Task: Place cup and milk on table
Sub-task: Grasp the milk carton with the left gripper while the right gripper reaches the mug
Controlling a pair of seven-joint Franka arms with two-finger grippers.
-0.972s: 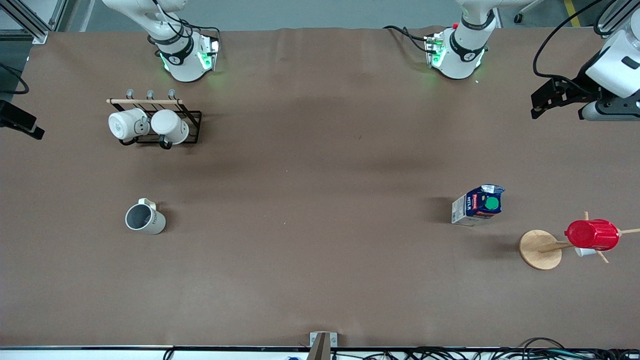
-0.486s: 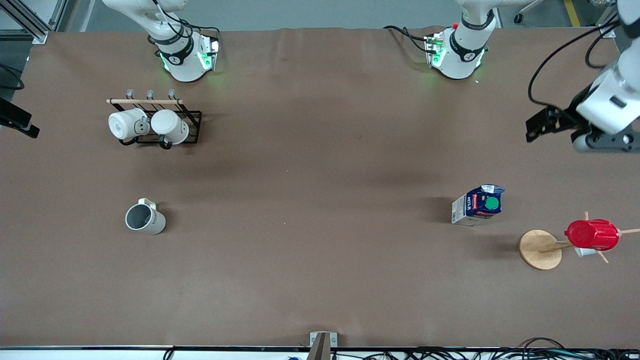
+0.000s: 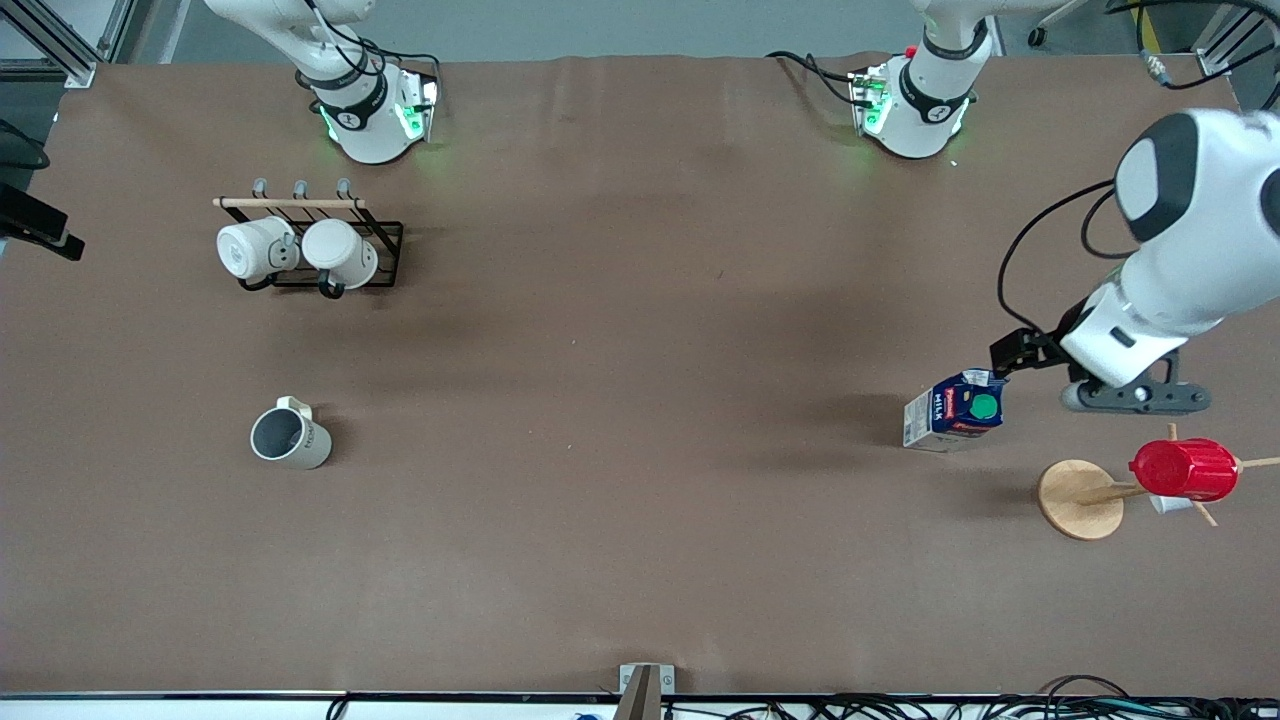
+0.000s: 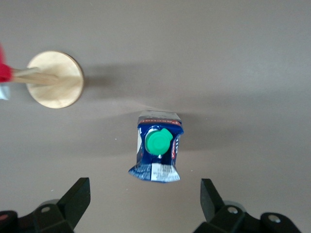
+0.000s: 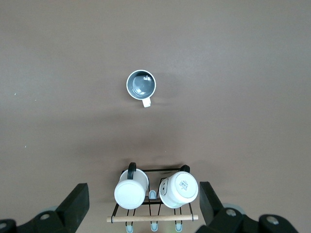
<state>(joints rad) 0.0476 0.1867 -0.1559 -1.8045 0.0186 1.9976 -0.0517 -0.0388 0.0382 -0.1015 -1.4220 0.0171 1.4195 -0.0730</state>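
Your left hand (image 4: 141,204) hangs released, fingers spread wide, over the table (image 3: 640,520) just beside the upright milk (image 3: 955,410); its wrist view shows the green cap from straight above. Your right hand (image 5: 141,208), also released, is at the left edge of the front view; its wrist view shows it high over the mug rack (image 5: 155,196), with the cup (image 3: 288,435) standing upright nearer the front camera.
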